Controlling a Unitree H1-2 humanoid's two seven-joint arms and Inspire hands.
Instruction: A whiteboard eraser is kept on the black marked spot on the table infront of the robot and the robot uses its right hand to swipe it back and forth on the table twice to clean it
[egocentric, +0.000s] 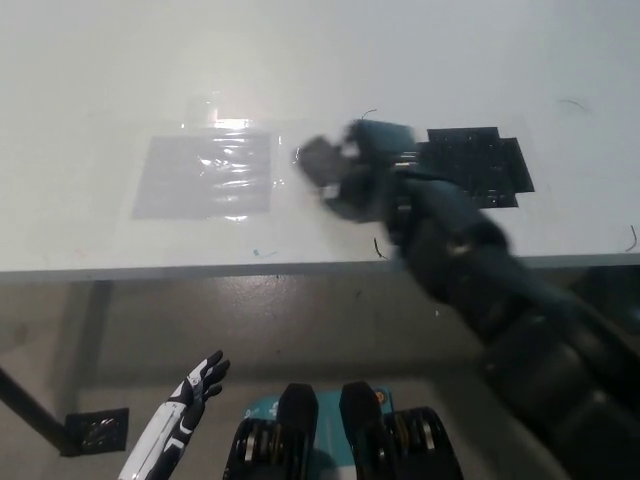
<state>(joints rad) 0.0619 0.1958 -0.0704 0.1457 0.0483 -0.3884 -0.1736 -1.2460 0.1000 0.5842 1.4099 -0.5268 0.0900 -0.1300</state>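
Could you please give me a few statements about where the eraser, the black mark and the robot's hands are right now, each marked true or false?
1. The right hand is over the table, left of the black mark. True.
2. The eraser sits on the black mark. False: it is at the right hand, off the mark and close to the shiny taped patch.
3. The black mark is uncovered. True.
4. The left hand rests on the table. False: it hangs low at the lower left, below the table edge, with its fingers apart.
5. The right arm enters from the picture's top. False: it comes from the bottom right.
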